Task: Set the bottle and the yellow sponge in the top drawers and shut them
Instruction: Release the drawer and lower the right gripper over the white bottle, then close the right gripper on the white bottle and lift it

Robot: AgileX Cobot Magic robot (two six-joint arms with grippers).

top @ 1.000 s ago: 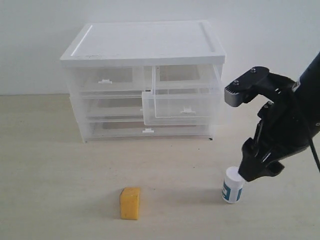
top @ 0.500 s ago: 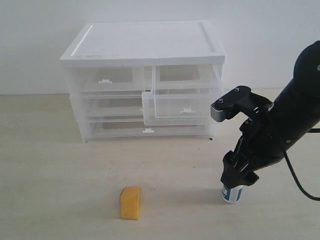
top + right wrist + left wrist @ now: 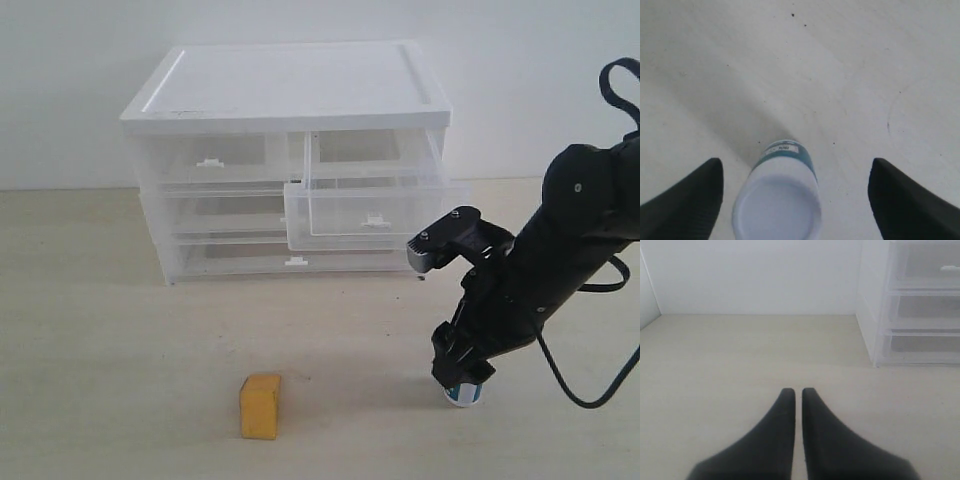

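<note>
Two claws: right claw (image 3: 458,372) spread, straddling upright bottle (image 3: 777,205), nothing gripped; left claw (image 3: 794,392) clenched, empty. Centre bottle between fingers (image 3: 685,200), then close.

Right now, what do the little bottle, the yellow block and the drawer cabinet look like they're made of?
The bottle looks like smooth white plastic with a printed teal label. The yellow sponge seems to be foam: matte, slightly rough faces. The cabinet appears to be plastic, with an opaque white top and see-through top drawers.

Pale table (image 3: 120,330); white wall (image 3: 60,90) behind; tiny dark specks (image 3: 793,15), perhaps dirt.
</note>
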